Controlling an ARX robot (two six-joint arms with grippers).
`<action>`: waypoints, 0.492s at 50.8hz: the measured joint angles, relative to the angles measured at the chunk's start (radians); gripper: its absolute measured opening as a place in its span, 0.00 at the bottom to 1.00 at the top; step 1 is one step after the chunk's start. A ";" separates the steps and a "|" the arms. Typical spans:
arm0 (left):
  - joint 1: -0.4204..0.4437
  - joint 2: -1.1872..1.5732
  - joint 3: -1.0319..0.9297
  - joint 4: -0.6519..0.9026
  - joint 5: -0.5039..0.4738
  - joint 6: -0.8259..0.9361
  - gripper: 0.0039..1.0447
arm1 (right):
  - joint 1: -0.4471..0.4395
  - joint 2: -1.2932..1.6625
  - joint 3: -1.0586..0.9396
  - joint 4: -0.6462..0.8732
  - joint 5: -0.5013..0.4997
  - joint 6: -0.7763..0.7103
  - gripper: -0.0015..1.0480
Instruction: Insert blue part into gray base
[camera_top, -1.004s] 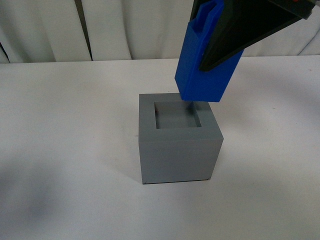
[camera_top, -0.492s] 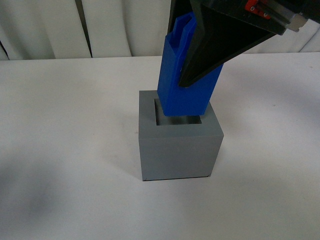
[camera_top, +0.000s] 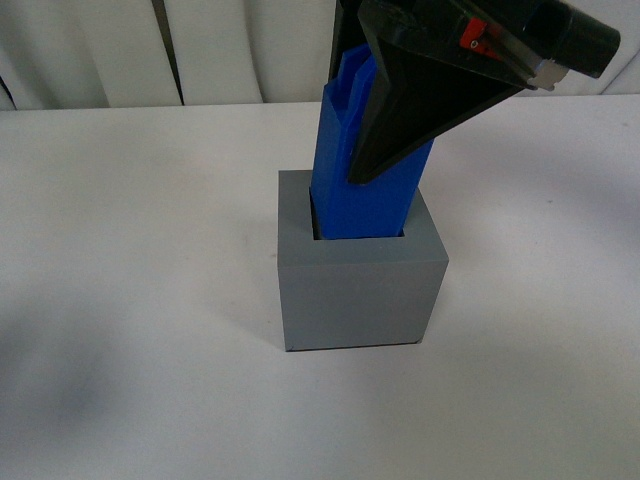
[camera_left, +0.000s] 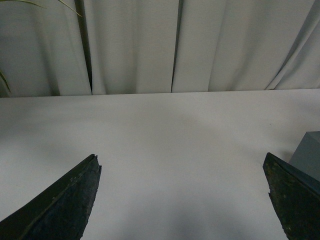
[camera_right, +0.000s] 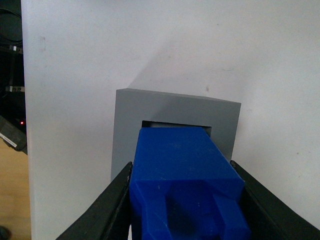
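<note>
The gray base (camera_top: 360, 290) stands on the white table (camera_top: 130, 260). The blue part (camera_top: 368, 200) leans slightly, and its lower end is inside the base's square recess, with a thin dark gap on the left. My right gripper (camera_top: 350, 140) is shut on the blue part's upper half. In the right wrist view the black fingers (camera_right: 112, 200) press on both sides of the blue part (camera_right: 180, 170) above the gray base (camera_right: 150, 107). My left gripper (camera_left: 181, 157) is open over bare table, and a corner of the gray base (camera_left: 307, 150) shows beside one finger.
White curtains (camera_top: 230, 50) hang behind the table's far edge. In the right wrist view a table edge (camera_right: 25, 125) borders dark equipment and wooden floor (camera_right: 12, 200).
My right gripper has moved left and down with the blue part. The part's lower end went from above the base's right rim into the recess. The base has stayed in place.
</note>
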 joint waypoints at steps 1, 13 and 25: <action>0.000 0.000 0.000 0.000 0.000 0.000 0.94 | 0.000 0.001 0.000 0.001 0.000 0.000 0.45; 0.000 0.000 0.000 0.000 0.000 0.000 0.94 | 0.000 0.006 -0.008 0.011 0.001 0.001 0.45; 0.000 0.000 0.000 0.000 0.000 0.000 0.94 | 0.000 0.006 -0.018 0.023 0.001 0.002 0.45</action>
